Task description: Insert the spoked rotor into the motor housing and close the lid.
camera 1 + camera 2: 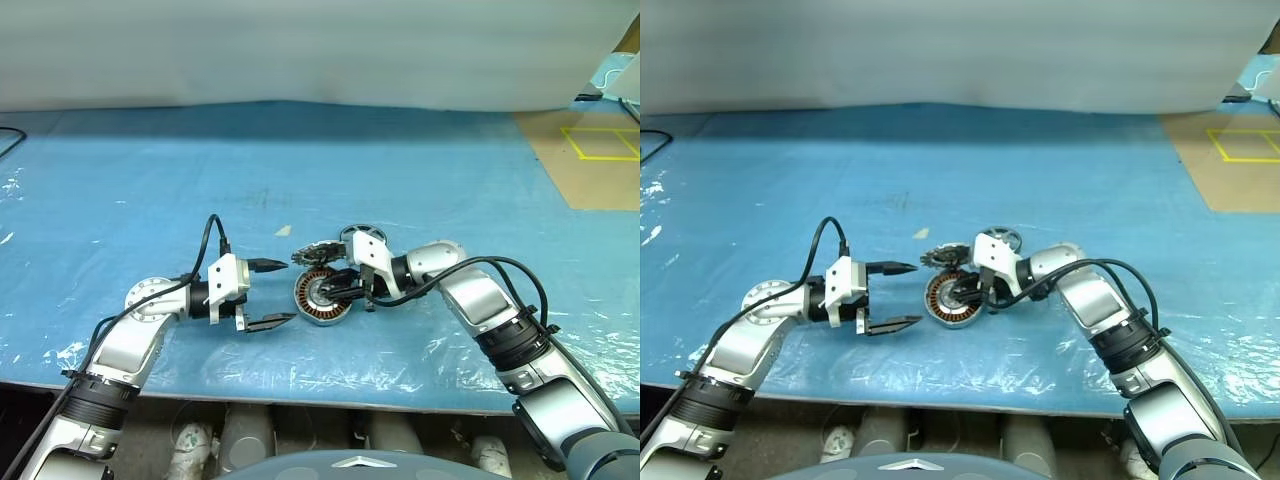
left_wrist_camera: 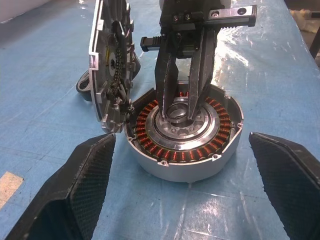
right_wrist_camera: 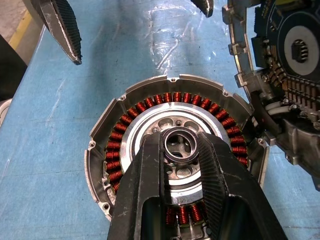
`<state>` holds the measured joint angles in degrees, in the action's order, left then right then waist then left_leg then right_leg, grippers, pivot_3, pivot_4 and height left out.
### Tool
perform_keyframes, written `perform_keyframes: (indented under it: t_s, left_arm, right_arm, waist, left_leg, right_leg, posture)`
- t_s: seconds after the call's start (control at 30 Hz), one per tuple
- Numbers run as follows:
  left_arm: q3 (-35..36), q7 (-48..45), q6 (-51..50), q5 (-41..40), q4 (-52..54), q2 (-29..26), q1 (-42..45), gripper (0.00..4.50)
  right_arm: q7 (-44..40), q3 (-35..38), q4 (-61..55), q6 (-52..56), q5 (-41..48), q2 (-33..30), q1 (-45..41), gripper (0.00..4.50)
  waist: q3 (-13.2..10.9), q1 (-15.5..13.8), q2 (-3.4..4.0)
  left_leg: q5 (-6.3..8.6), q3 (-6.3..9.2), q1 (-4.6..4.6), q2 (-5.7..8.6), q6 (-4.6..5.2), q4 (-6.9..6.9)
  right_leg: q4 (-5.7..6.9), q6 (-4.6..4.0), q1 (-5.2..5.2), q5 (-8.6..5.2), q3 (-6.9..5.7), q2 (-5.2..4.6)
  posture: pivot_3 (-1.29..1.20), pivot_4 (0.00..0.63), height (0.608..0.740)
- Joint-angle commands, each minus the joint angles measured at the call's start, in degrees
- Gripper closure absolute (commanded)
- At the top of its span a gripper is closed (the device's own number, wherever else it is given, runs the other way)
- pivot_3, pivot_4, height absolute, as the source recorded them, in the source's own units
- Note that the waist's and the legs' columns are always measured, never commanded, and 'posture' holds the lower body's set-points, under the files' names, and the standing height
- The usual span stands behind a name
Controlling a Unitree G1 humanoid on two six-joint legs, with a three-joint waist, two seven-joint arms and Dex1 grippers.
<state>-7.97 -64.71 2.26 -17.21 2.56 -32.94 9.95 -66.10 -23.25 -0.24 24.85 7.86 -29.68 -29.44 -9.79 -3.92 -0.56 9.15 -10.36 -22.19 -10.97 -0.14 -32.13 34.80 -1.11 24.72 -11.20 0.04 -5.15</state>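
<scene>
The motor housing (image 1: 318, 298) lies flat on the blue table, its copper windings ringing a silver centre (image 3: 150, 125). My right gripper (image 3: 178, 143) reaches in from the right and is shut on the dark ring at the housing's centre (image 2: 176, 111). The lid (image 2: 107, 65) stands on its edge against the housing's far rim, its inner side showing in the right wrist view (image 3: 285, 55). The spoked rotor (image 1: 364, 237), dark-rimmed, sits just behind my right gripper. My left gripper (image 1: 287, 291) hangs open just left of the housing, touching nothing.
The blue sheet (image 1: 300, 170) covers the table, and its front edge (image 1: 300, 392) runs close below both arms. A brown patch with yellow tape (image 1: 595, 150) lies at the far right. A small pale scrap (image 1: 283, 231) rests behind the lid.
</scene>
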Motion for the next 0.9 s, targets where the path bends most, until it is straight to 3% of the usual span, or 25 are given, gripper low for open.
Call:
perform_keyframes:
  t_s: [0.03,0.9]
  left_arm:
    - [0.4,-0.2,0.9,-0.1,0.6,-0.1,0.5,0.0]
    - [0.2,0.4,-0.5,-0.4,2.4,0.0,0.5,0.0]
  right_arm:
    - [-0.6,-0.1,-0.7,-0.6,0.1,0.1,-0.6,3.93]
    - [-1.0,-0.6,0.1,-1.7,-1.3,0.2,-0.9,3.93]
  waist:
    - [0.0,0.0,0.0]
    - [0.0,0.0,0.0]
  left_leg:
    - [0.0,0.0,0.0,0.0,0.0,0.0]
    - [0.0,0.0,0.0,0.0,0.0,0.0]
  right_leg:
    - [0.0,0.0,0.0,0.0,0.0,0.0]
    - [0.0,0.0,0.0,0.0,0.0,0.0]
  posture:
    - [0.0,0.15,0.74]
    - [0.0,0.15,0.74]
